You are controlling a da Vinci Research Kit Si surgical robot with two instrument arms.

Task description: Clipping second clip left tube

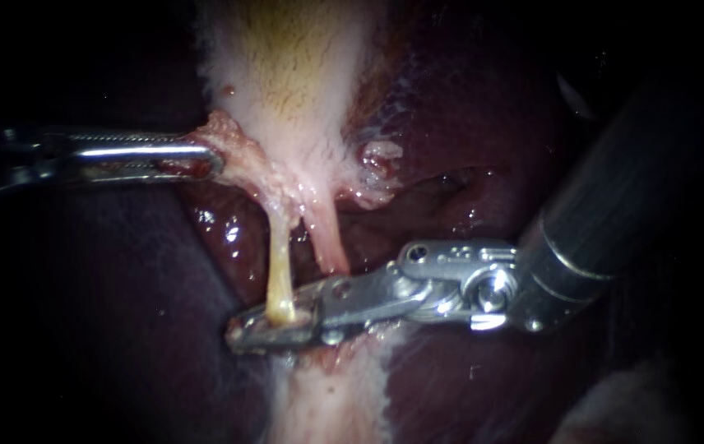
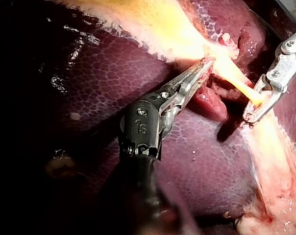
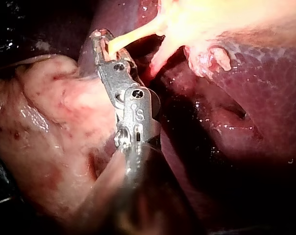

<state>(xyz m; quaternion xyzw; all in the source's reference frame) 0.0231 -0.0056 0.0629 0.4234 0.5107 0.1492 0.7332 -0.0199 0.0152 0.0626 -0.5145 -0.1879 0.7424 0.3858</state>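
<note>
The thin yellow left tube [image 1: 280, 271] is clamped near its lower end between the jaws of the right instrument [image 1: 243, 330]. By the left instrument [image 1: 212, 158], ragged pink tissue [image 1: 224, 136] beside the pale gallbladder [image 1: 286, 66] is gripped.

Endoscope light is pooling on the central gallbladder [image 1: 286, 74] while the edges are falling into black; glare is flashing off the right instrument [image 1: 245, 330] and the left instrument [image 1: 208, 159]. In the left wrist view the left tube [image 2: 236, 81] is glowing overexposed; the liver [image 2: 138, 63] is glistening
</note>
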